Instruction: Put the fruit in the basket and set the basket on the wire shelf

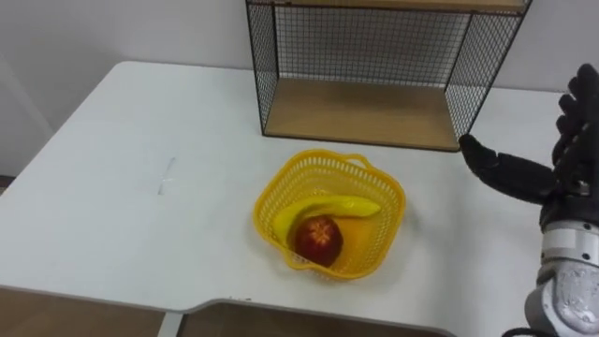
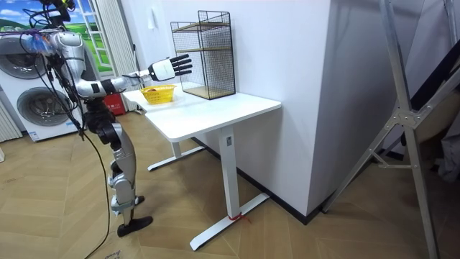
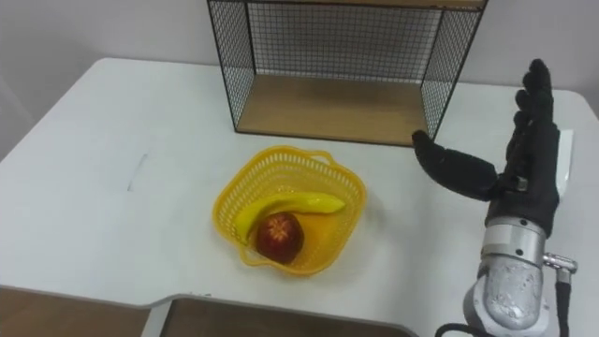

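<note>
Fingers [image 3: 538, 94] of the right hand [image 3: 526, 178] are straight and spread wide, pointing up. The thumb [image 3: 454, 168] is stretched out toward the robot's left. The hand holds nothing. It hangs above the table [image 1: 112, 187], off to the right of the basket [image 1: 382, 225] and well apart from it. The thumb tip lies near the front right corner of the wire shelf [image 1: 365, 47]; I cannot tell whether they touch.

Basket: yellow plastic mesh with a wavy rim, standing upright on the white table top, just in front of the shelf and not on it. A strip of bare table separates the two.

Fruit is in the basket. A banana [image 1: 328, 208] lies across the middle, curving from lower left to upper right. A red apple [image 1: 319, 240] sits at the near side, touching the banana. There is an orange-tinted patch on the basket floor beside the apple; I cannot tell what it is.

Shelf: black wire mesh sides and back, with a wooden board [image 1: 360, 112] as its lower level, bare.

A faint pale mark [image 1: 168, 176] shows on the table left of the basket, too faint to read as writing.

Room view: the robot stands upright at the table's end on the room view's left, with a washing machine [image 2: 29, 93] behind it. Its arm is stretched out level over the table.
</note>
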You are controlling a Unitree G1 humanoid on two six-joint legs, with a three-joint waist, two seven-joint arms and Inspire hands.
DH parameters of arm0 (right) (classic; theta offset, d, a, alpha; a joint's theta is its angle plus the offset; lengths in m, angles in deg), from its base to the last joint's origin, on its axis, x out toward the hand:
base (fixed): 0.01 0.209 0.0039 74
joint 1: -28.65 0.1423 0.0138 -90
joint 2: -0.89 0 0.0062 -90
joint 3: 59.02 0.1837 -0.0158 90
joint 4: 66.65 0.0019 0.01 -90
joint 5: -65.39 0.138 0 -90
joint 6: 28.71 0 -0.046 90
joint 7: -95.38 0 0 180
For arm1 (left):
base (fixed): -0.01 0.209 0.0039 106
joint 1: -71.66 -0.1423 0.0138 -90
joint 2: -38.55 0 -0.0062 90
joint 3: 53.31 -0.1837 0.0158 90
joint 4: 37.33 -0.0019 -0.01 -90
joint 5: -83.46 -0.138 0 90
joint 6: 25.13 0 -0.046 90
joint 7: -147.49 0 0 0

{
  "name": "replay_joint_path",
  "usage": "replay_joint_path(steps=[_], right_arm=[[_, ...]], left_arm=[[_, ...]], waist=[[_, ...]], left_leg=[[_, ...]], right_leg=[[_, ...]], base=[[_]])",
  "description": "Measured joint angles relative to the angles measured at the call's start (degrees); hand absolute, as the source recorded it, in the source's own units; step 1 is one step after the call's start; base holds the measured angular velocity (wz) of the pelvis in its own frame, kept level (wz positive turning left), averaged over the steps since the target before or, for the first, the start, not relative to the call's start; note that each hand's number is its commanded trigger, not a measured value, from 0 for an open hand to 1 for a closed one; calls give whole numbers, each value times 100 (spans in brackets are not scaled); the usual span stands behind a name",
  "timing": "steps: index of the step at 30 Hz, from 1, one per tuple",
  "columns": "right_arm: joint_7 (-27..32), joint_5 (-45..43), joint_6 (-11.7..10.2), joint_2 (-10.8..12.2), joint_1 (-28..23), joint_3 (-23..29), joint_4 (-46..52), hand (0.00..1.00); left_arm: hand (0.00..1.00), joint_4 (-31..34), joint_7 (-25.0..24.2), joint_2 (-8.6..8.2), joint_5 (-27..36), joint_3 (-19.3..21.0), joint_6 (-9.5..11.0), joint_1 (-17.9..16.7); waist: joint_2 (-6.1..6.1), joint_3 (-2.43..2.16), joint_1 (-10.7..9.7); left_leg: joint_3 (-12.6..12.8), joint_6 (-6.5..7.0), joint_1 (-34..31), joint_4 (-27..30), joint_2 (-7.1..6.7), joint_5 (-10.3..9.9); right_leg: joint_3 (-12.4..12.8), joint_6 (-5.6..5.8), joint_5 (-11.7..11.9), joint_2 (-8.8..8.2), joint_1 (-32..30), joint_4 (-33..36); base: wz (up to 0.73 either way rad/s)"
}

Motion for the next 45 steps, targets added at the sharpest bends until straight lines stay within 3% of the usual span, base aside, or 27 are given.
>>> replay_joint_path(steps=[7, 13, 15, 20, 24, 30, 41, 45], right_arm=[[3, 77, -107, 8, -62, -79, -191, 0], [-237, 101, -150, 54, -123, -126, -256, 0], [-321, 244, -355, 58, -122, -307, -391, 0], [-729, 351, -504, 139, -118, -605, -678, 0], [-1036, 536, -505, 200, -90, -799, -893, 0], [-1427, 565, -505, 224, -83, -1080, -1214, 0], [-1750, 994, -505, 246, -20, -1432, -1269, 0], [-1776, 1419, -505, 246, 7, -1581, -1276, 0]], left_arm=[[0, 1157, 6, 3, 153, -213, 183, 136], [0, 1639, -900, 0, 495, -814, 290, 163], [0, 1706, -1342, -1, 733, -1253, 298, 181], [0, 1703, -2327, 0, 1099, -2059, 381, 442], [0, 1652, -3195, 2, 1445, -2475, 382, 499], [0, 1510, -4027, -6, 1720, -2797, 382, 566], [0, 1173, -4943, -6, 1725, -3272, 357, 579], [0, 1031, -5153, 11, 1719, -3588, 239, 578]], waist=[[29, 57, -30], [22, 65, -121], [14, 71, -172], [-18, 145, -200], [-18, 147, -331], [-18, 146, -478], [-61, 137, -474], [-73, 128, -487]], left_leg=[[31, 1, -34, -22, -6, 0], [35, 2, -88, -14, -14, 1], [35, 2, -86, -11, -17, 1], [59, 3, -86, 25, -6, 1], [66, 5, -87, 28, -4, -2], [132, 5, -62, 29, 0, -2], [219, 5, -24, 14, 17, -2], [241, 6, -86, 33, 18, -1]], right_leg=[[12, 6, -4, -6, -56, -9], [20, 9, -6, -11, -103, -9], [23, 10, -6, -14, -68, -6], [83, 8, -4, -5, -126, 27], [125, 10, -3, 2, -133, 25], [163, 11, -3, 5, -124, 20], [237, 11, -3, 8, -161, 77], [264, 16, 4, 13, -221, 90]], base=[[0], [-1], [0], [-5], [-3], [-3], [-4], [0]])
